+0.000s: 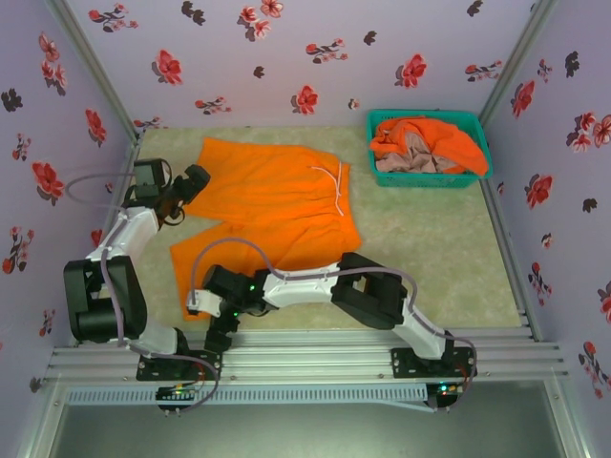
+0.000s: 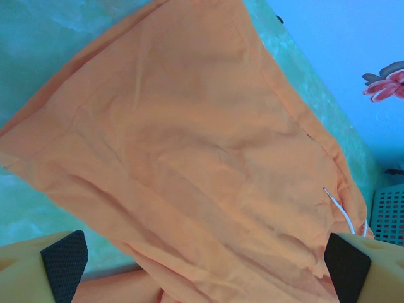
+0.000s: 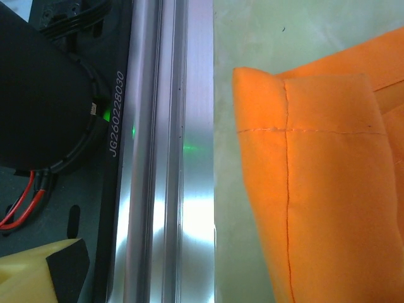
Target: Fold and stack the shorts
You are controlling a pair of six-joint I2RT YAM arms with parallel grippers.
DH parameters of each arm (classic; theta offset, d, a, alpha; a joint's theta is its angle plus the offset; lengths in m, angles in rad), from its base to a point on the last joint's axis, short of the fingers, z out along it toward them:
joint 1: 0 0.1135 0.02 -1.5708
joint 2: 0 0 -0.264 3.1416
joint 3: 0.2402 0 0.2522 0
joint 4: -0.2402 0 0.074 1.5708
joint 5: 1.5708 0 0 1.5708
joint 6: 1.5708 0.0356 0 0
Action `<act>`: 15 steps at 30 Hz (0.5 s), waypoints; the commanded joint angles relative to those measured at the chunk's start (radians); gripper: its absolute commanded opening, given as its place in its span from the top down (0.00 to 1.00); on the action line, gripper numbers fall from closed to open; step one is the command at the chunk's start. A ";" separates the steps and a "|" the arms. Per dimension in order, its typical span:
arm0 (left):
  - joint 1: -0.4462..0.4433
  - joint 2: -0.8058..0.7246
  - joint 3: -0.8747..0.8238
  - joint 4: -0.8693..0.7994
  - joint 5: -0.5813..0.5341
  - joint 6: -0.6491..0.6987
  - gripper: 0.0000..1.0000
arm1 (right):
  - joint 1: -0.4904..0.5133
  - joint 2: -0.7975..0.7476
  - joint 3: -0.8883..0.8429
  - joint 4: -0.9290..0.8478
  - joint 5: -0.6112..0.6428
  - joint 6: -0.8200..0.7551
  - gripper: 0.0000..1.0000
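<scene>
Left fingers (image 2: 63,268) spread wide, gripping nothing; both black pads in the left wrist view sit well above the orange cloth, not touching it. From above, left fingers (image 1: 194,179) hang at the far-left part of the bench (image 1: 430,253), over the left edge of the spread orange shorts (image 1: 277,200). Right fingers (image 1: 218,336) at the near edge, by the hem end of the shorts' near leg; they look wide open and hold nothing, though the right wrist view catches just one pad (image 3: 66,268), low left, over the dark base beside the metal rail (image 3: 170,158). In that view the shorts' hem corner (image 3: 303,158) lies flat on the green bench surface (image 3: 252,38), just right of the rail, stitched seam up. Spread orange shorts lie flat mid-bench, waistband to the right, white drawstring (image 1: 336,186) trailing across the waist, legs to the left. Teal basket (image 1: 382,122) at far right; in it a second orange shorts (image 1: 434,134) bunched on top of pink-beige shorts (image 1: 410,164), both crumpled, well apart from the spread pair.
</scene>
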 commanded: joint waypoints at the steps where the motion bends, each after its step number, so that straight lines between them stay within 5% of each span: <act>1: 0.004 -0.052 -0.017 -0.007 0.014 0.008 0.01 | 0.008 -0.078 -0.046 0.067 0.086 -0.031 0.01; 9: -0.001 -0.151 -0.032 -0.036 0.025 0.007 0.01 | -0.060 -0.275 -0.149 0.249 0.276 -0.010 0.01; 15: -0.046 -0.168 -0.043 -0.026 0.024 -0.011 0.01 | -0.179 -0.445 -0.306 0.335 0.297 0.133 0.01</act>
